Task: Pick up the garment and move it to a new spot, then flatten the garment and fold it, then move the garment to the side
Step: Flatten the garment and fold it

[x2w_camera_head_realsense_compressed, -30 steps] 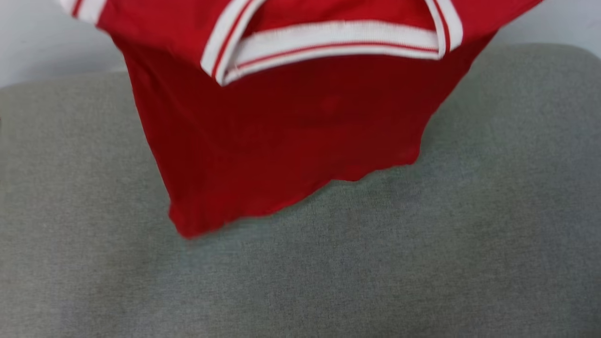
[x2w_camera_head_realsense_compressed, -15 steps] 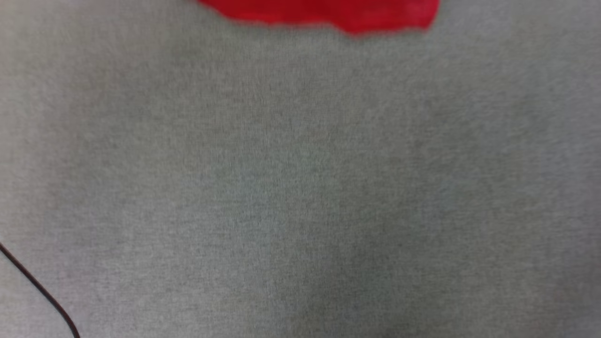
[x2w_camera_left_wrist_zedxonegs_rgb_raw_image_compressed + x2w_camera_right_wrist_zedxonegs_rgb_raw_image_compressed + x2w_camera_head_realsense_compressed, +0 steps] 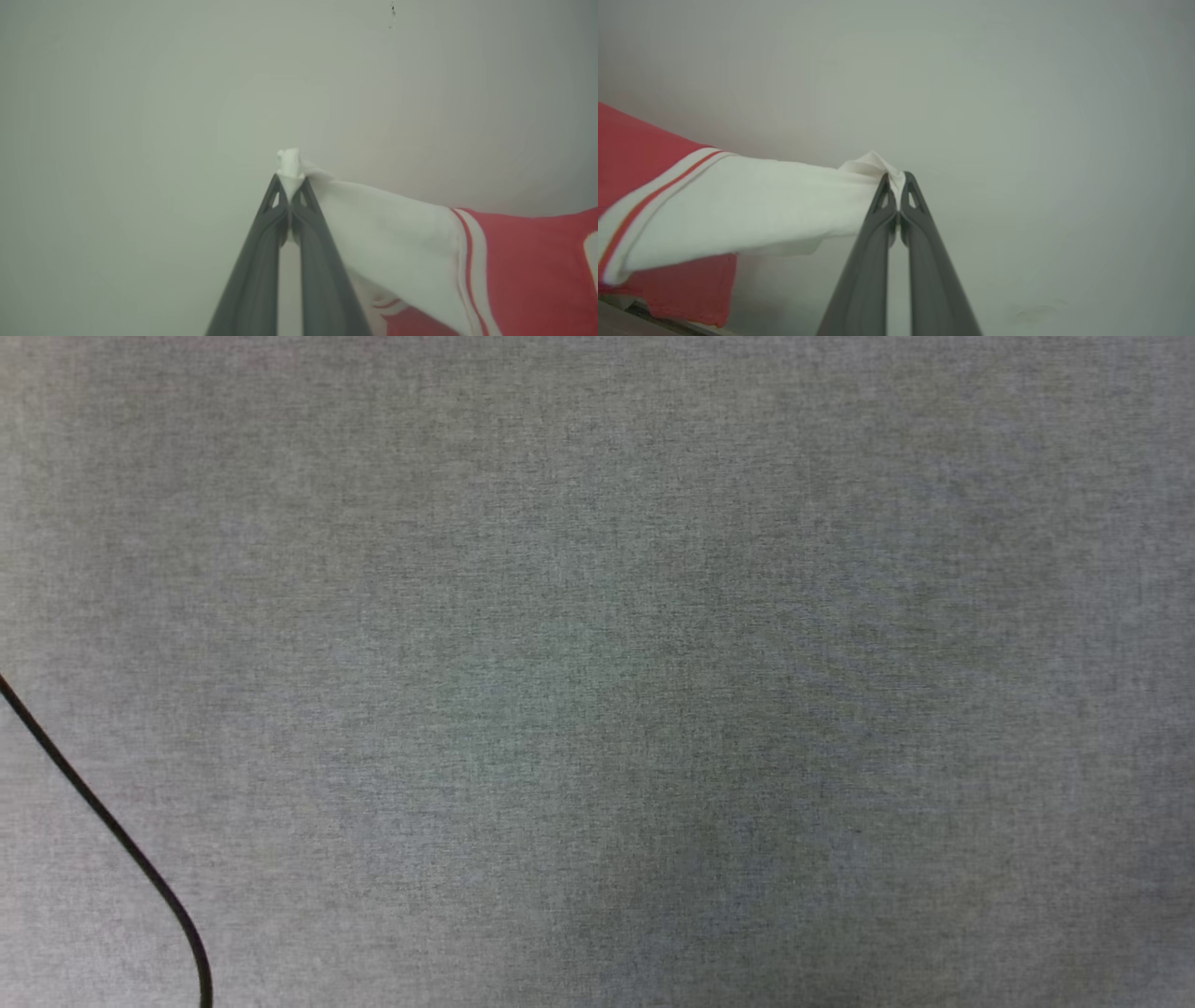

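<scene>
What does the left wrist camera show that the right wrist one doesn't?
Left wrist view: the left gripper shut on a white sleeve of the bright red jersey shirt, and a small dark speck on the plain pale wall. Right wrist view: the right gripper shut on the other white sleeve, red fabric hanging beneath. Both: the red-and-white striped trim and that wall.
</scene>
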You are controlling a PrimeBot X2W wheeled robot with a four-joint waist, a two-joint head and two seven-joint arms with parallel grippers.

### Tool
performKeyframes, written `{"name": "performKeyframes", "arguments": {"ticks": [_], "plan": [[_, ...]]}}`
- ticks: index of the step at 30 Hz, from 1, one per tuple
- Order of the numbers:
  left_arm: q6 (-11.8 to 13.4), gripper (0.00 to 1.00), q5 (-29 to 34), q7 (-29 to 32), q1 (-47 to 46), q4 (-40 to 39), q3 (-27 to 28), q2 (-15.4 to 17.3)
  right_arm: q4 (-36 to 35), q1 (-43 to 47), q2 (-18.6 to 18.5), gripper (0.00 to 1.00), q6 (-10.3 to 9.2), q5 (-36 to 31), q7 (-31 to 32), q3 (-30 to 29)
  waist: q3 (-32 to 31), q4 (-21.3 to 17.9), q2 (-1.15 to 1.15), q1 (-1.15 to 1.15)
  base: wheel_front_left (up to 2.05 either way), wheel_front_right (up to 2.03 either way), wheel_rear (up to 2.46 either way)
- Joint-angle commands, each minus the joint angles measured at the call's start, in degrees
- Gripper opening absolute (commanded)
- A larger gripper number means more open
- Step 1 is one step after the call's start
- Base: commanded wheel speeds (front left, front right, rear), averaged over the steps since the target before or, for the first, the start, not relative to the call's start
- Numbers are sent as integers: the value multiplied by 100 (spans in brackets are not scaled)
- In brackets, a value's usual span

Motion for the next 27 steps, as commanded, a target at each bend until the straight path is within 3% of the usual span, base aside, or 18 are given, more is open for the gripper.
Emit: {"name": "performKeyframes", "arguments": {"ticks": [1,4,6,13,17,27], "plan": [[-25,0,-6,-106,137,102,-49,-51,102,121,-3,0,-8,-22,-89,-8,13,23,0,-2,0,0,0],[-68,0,-42,-348,465,371,-210,-154,343,441,80,0,-7,-34,-245,112,-44,47,0,-2,0,0,0],[-88,0,-101,-712,1159,571,-378,-300,617,1078,109,0,-8,12,-420,226,-296,75,0,-2,0,0,0],[-18,0,-242,-1018,2856,683,-515,-474,882,2405,130,0,-7,207,-528,294,-961,124,0,-2,0,0,0],[77,0,-287,-1031,3769,562,-615,-523,928,3118,61,0,-7,467,-446,392,-1367,146,0,-2,0,0,0],[457,0,-681,-579,5981,-221,-601,-284,639,4929,-144,0,-8,1271,-62,623,-2445,130,0,-2,0,0,0]]}}
